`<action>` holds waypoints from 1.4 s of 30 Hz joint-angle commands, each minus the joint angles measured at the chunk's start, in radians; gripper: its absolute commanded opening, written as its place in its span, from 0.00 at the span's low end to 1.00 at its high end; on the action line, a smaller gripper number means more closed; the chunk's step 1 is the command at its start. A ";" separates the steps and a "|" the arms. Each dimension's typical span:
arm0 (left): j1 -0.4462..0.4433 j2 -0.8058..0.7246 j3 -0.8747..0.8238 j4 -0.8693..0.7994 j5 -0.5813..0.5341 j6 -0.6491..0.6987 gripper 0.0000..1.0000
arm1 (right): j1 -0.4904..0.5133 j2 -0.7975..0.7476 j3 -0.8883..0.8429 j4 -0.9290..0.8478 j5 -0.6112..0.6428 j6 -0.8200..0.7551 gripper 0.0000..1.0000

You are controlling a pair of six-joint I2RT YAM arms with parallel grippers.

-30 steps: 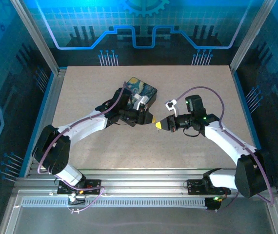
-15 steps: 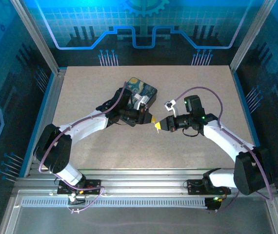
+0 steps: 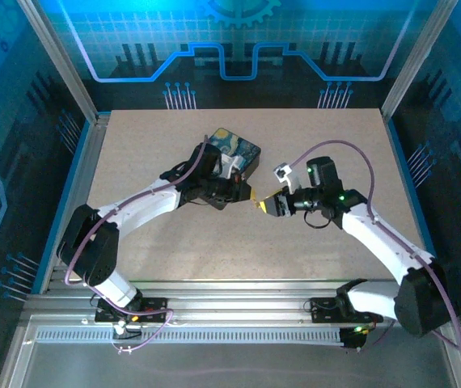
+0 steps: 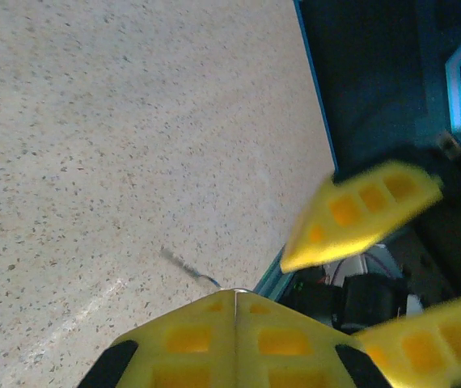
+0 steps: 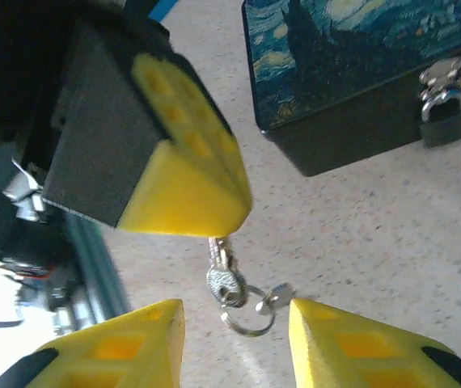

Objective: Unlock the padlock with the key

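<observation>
**Right tool closes in on key held by left tool**

Left tool (image 3: 247,194) is pinched tight on the key (image 5: 222,275). In the right wrist view its yellow tips (image 5: 202,206) meet at a point and the key hangs straight down from them, with a key ring (image 5: 247,317) looped through the key's lower end well above the bench (image 3: 336,137). In the left wrist view those tips (image 4: 234,323) are pressed together with no gap.

Right tool (image 5: 234,327) is partly open, one finger on each side of the hanging key and not touching it.

The padlock (image 5: 445,113) hangs on the front of the box (image 3: 232,147), shackle through the hasp, well apart from the key. The box sits just behind the left tool.

Against a second ago, from above: the yellow tips almost meet, as they did before. The right arm's elbow has swung outward. The left tool has shifted slightly towards the box. The box has stayed put.
</observation>
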 commanded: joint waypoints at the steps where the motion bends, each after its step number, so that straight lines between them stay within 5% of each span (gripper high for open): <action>1: 0.001 0.021 0.048 -0.065 -0.073 -0.117 0.00 | 0.094 -0.093 -0.068 0.092 0.246 -0.108 0.43; 8: 0.001 0.063 0.115 -0.137 -0.072 -0.198 0.00 | 0.228 -0.185 -0.248 0.433 0.522 -0.298 0.47; 18: -0.002 0.060 0.124 -0.132 -0.067 -0.232 0.00 | 0.302 -0.046 -0.202 0.512 0.674 -0.464 0.48; 22: -0.002 0.056 0.117 -0.132 -0.066 -0.234 0.00 | 0.303 -0.005 -0.190 0.522 0.675 -0.479 0.43; 25: -0.003 0.054 0.116 -0.140 -0.064 -0.231 0.00 | 0.302 0.007 -0.195 0.552 0.695 -0.484 0.29; 34: -0.002 0.054 0.118 -0.145 -0.069 -0.237 0.00 | 0.278 -0.004 -0.209 0.533 0.648 -0.449 0.00; 36: -0.001 0.049 0.116 -0.145 -0.077 -0.232 0.19 | 0.261 -0.019 -0.209 0.510 0.607 -0.425 0.00; 42: 0.030 0.005 0.099 -0.162 -0.111 -0.143 0.34 | 0.147 -0.057 -0.182 0.384 0.322 -0.304 0.00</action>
